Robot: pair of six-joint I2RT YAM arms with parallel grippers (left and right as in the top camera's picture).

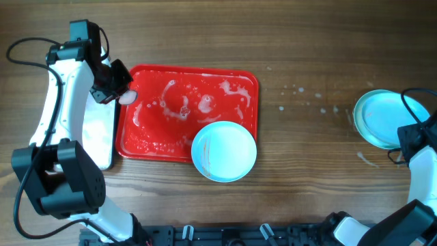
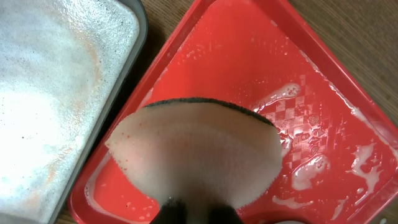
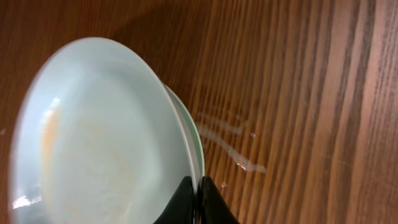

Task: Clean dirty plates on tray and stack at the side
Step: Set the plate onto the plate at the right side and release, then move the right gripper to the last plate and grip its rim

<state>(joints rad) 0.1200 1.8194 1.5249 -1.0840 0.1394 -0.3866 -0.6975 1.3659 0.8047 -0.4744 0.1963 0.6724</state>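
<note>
The red tray (image 1: 153, 78) lies left of centre, wet with white foam; it also shows in the left wrist view (image 2: 249, 50). One pale blue plate (image 1: 224, 151) rests on its front right corner, overhanging the rim. My left gripper (image 1: 113, 85) is shut on a pale sponge (image 1: 128, 98) at the tray's left edge; in the left wrist view the gripper (image 2: 196, 211) holds the sponge (image 2: 199, 155) just over the tray. My right gripper (image 1: 404, 137) is shut on the rim of a plate (image 1: 382, 117) at the far right. In the right wrist view the gripper (image 3: 198, 186) pinches the plate (image 3: 93, 137), which has an orange smear and a second plate's rim (image 3: 194, 142) behind it.
A silvery metal pan (image 1: 99, 137) with soapy water sits left of the tray, also in the left wrist view (image 2: 50, 93). Water streaks (image 1: 300, 96) mark the wooden table between the tray and the right-hand plates.
</note>
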